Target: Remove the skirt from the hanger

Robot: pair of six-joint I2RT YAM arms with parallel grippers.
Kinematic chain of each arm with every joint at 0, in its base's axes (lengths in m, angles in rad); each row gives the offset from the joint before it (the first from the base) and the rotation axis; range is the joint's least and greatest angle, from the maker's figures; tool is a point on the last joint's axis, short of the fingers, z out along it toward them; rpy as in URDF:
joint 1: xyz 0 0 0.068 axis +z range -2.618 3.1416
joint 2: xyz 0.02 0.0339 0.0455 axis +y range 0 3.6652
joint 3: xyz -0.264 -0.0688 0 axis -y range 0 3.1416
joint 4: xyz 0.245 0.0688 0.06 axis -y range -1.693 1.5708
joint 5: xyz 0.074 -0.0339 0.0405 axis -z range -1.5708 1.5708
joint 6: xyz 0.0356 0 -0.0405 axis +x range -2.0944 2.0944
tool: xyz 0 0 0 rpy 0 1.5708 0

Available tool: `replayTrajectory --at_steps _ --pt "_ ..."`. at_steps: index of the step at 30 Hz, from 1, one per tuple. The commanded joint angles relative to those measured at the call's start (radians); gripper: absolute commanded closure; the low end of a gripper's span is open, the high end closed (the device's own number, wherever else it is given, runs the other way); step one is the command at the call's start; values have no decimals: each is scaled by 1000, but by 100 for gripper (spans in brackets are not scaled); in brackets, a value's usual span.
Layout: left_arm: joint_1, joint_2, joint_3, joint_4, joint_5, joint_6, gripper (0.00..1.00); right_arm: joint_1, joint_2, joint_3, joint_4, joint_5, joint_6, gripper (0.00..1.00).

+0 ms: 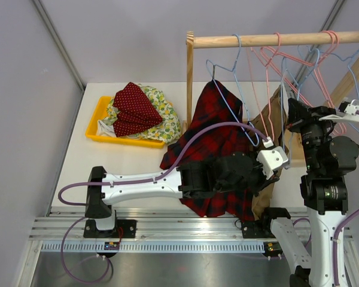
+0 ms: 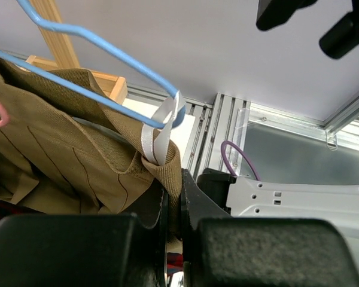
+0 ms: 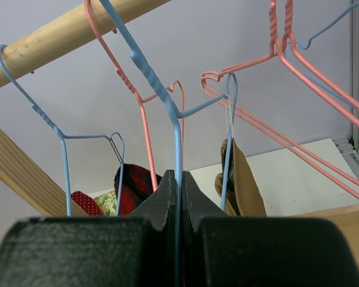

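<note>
Left claw (image 2: pixel 172 206) pinches shut on a fold of tan cloth (image 2: pixel 78 161), just under a white loop (image 2: pixel 158 134) hooked round the corner of a blue wire (image 2: pixel 125 60). Right claw (image 3: pixel 178 182) is clamped on the bare wire of a blue hanger (image 3: pixel 145 69) below its twisted neck, and tan cloth hangs by a loop from that hanger's shoulder. We see another garment (image 1: pixel 218 149) as a limp red-and-dark plaid mass under the left end of the rod (image 1: pixel 275 39), its hem reaching the table (image 1: pixel 125 161), the left arm (image 1: pixel 143 182) crossing in front. The tan cloth is the skirt; several blue wires crowd the rod. We judge the skirt light, soft and floppy: it will sag, bunch and slide rather than hold a shape, and its pleats offer no firm edge. The waistband beside the loop, where cloth is likely doubled, looks the best place to grip. Thin, springy and slick, the hanger will swing on the rod unless it is steadied.
</note>
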Motion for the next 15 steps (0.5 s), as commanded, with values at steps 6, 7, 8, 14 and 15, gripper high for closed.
replayTrajectory --at_steps 6,7,8,14,15 --pt "-18 -90 -72 73 55 -32 100 -1 82 100 186 8 -61 100" --pt "-19 -97 -85 86 55 -35 100 0 93 127 173 37 -79 100" --pt "-21 -102 -101 87 51 -39 100 -1 102 146 161 48 -84 100" --pt "-21 -105 -109 70 -12 -32 100 0 105 259 3 48 -56 100" --pt "-18 -102 -98 64 -31 -29 100 -1 97 276 -33 50 -46 100"
